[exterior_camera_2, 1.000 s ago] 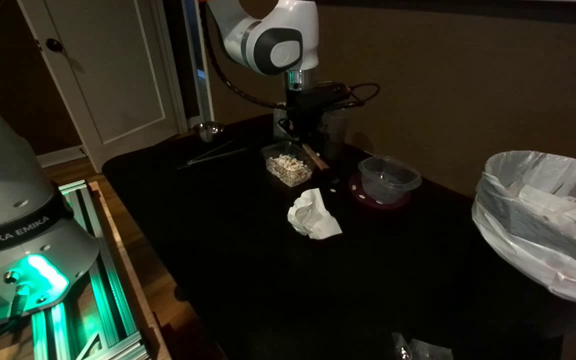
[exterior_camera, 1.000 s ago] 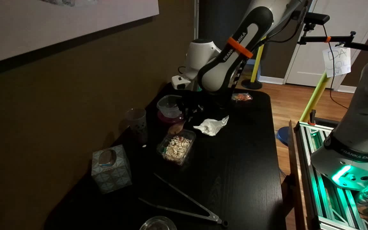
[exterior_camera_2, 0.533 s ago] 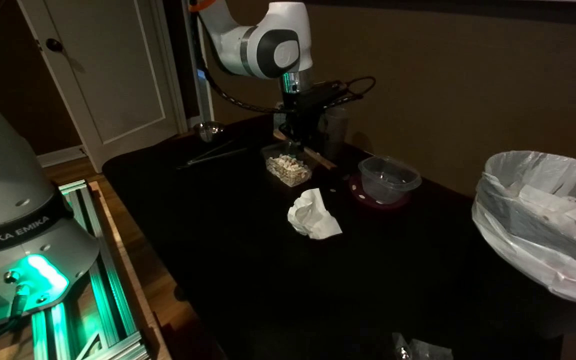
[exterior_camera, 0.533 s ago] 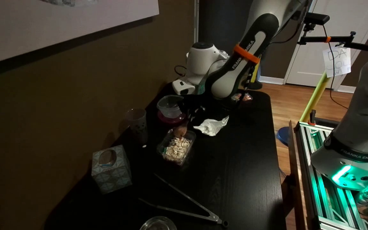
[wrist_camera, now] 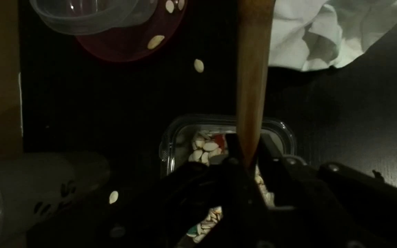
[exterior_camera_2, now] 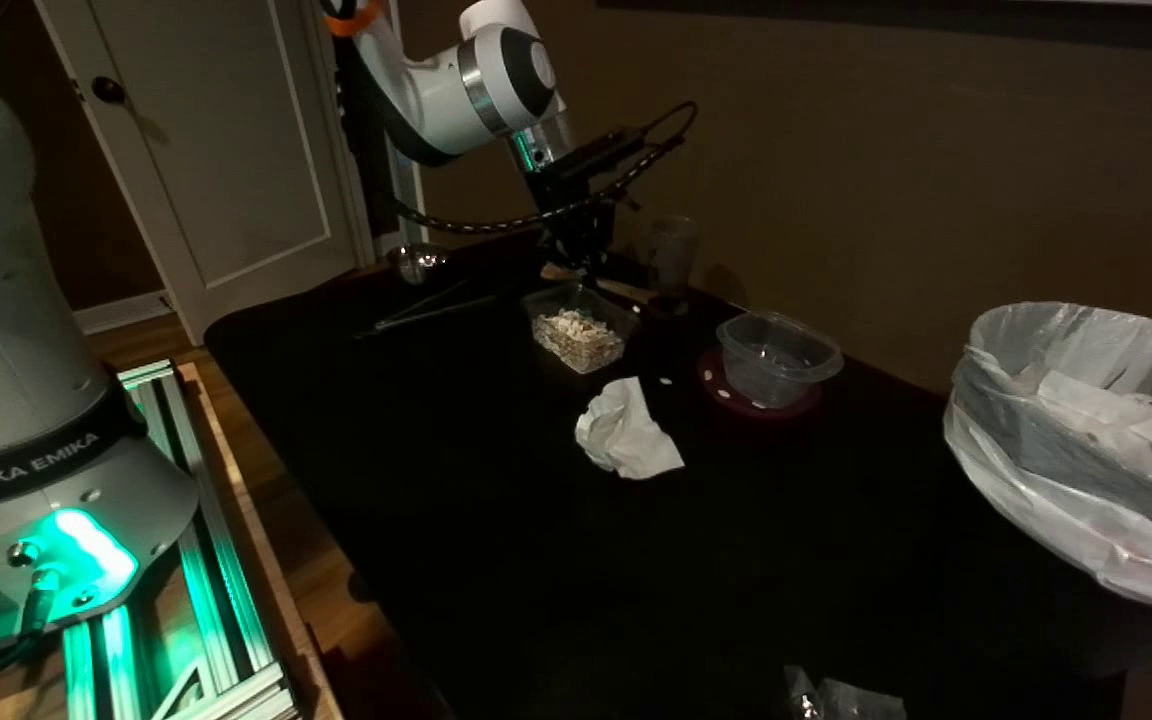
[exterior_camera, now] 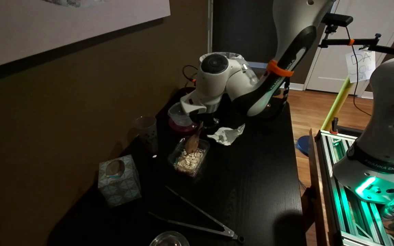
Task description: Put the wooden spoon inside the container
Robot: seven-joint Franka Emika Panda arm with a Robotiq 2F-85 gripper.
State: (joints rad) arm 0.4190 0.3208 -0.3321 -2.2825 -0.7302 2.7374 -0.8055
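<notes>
The wooden spoon (wrist_camera: 253, 69) is held between the fingertips of my gripper (wrist_camera: 248, 148); its tan handle reaches toward the top of the wrist view. In an exterior view its bowl (exterior_camera: 192, 143) overlaps the far part of a clear container of seeds (exterior_camera: 191, 160). In an exterior view the handle (exterior_camera_2: 626, 291) and the dark gripper (exterior_camera_2: 578, 255) appear above that container's far rim. I cannot tell whether the spoon touches the seeds. A second clear container (exterior_camera_2: 781, 365) stands on a maroon lid (exterior_camera_2: 711, 385), holding no seeds that I can see.
Crumpled white paper (exterior_camera_2: 626, 430) lies near the seed container. A tall clear cup (exterior_camera: 146, 133), a tissue box (exterior_camera: 119, 181), black tongs (exterior_camera: 200, 225) and a metal bowl (exterior_camera_2: 419, 262) are on the table. A lined bin (exterior_camera_2: 1086, 450) stands beside it.
The wrist has tilted with the spoon. The spoon's bowl has swung further over the seed container. The containers have not moved.
</notes>
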